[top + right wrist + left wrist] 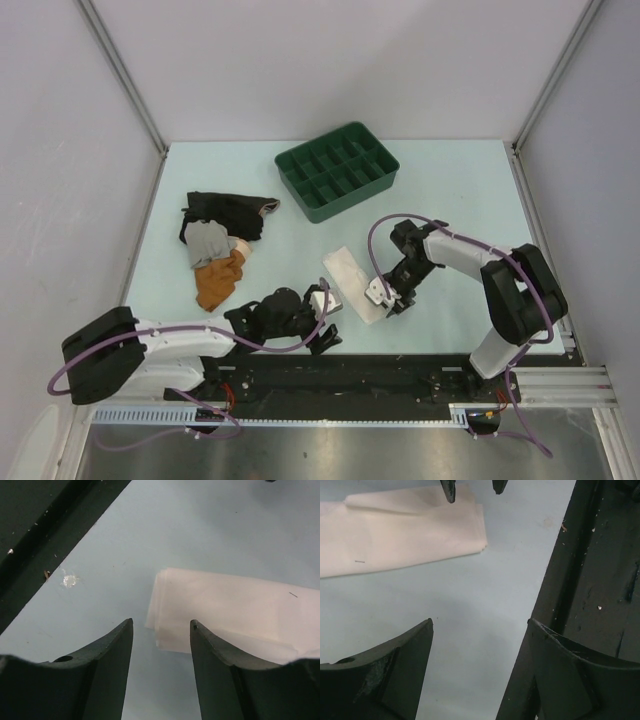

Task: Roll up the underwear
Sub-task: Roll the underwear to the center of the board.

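The underwear (354, 279) is a cream fabric strip, folded flat on the pale table between the two arms. In the left wrist view the underwear (405, 535) lies ahead and to the left. My left gripper (332, 333) (480, 623) stands open over bare table near the strip's near end, with nothing between its fingers. My right gripper (384, 306) (161, 622) is open too, low at that same end. The underwear (235, 607) starts just beyond its fingertips, and its right finger (210, 645) overlaps the fabric's corner. The right gripper's fingertips (448, 491) show at the top of the left wrist view, above the cloth.
A green compartment tray (384, 178) stands at the back centre. At the left lies a pile of a black garment (228, 212), a grey one (208, 242) and an orange-brown one (220, 280). A black rail (400, 368) (590, 580) (40, 525) runs along the near table edge.
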